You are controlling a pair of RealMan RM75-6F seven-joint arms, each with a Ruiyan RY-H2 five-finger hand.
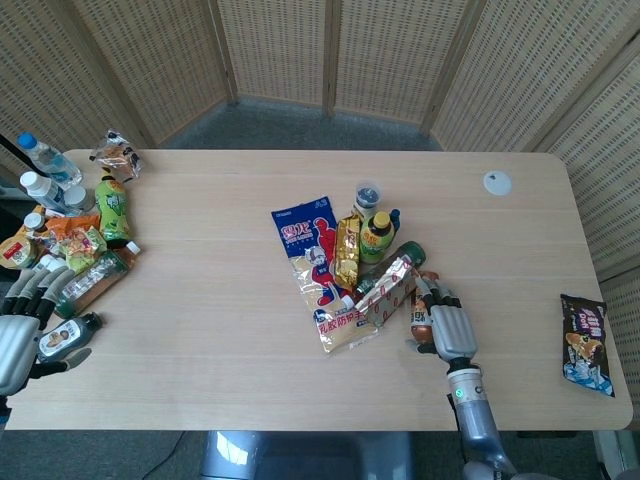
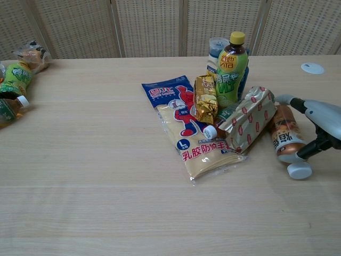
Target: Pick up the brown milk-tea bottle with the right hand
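Observation:
The brown milk-tea bottle [image 2: 284, 136] lies on its side on the table, white cap [image 2: 299, 170] toward the near edge, just right of a silver-and-red snack pack [image 2: 248, 119]. My right hand [image 2: 323, 119] sits over the bottle's right side. One finger [image 2: 287, 98] reaches past the bottle's far end, and the thumb [image 2: 308, 150] touches it near the neck. The bottle still rests on the table. In the head view the right hand [image 1: 448, 326] covers part of the bottle [image 1: 422, 307]. My left hand [image 1: 18, 336] hovers at the table's left edge with fingers spread, holding nothing.
An upright yellow-green bottle [image 2: 230, 66], a gold packet [image 2: 205, 98] and a blue-and-cream pack [image 2: 184, 120] crowd the bottle's left side. A white lid [image 1: 497, 182] and a dark snack bag [image 1: 585, 343] lie to the right. Several bottles and snacks [image 1: 85, 240] are heaped at far left.

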